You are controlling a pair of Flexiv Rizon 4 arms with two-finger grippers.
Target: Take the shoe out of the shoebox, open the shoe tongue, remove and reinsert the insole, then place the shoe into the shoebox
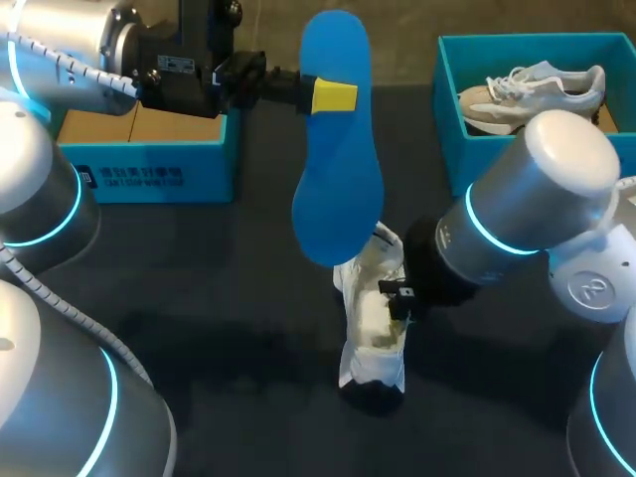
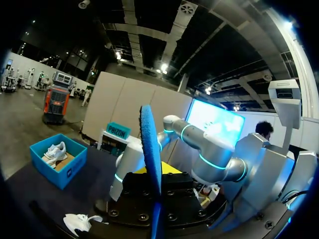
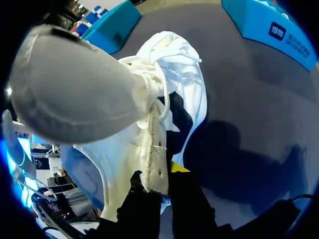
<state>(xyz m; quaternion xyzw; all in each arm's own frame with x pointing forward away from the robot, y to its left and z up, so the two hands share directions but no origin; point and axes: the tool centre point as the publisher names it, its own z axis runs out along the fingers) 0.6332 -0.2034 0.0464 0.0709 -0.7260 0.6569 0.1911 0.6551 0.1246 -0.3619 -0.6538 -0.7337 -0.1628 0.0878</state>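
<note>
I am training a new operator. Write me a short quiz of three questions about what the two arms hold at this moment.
1. True or false: the insole is inside the white shoe.
2. Which one holds the insole up in the air? A) right gripper B) left gripper C) neither
3. What is the right gripper shut on?
Key: 1 false; 2 B; 3 the white shoe.
</note>
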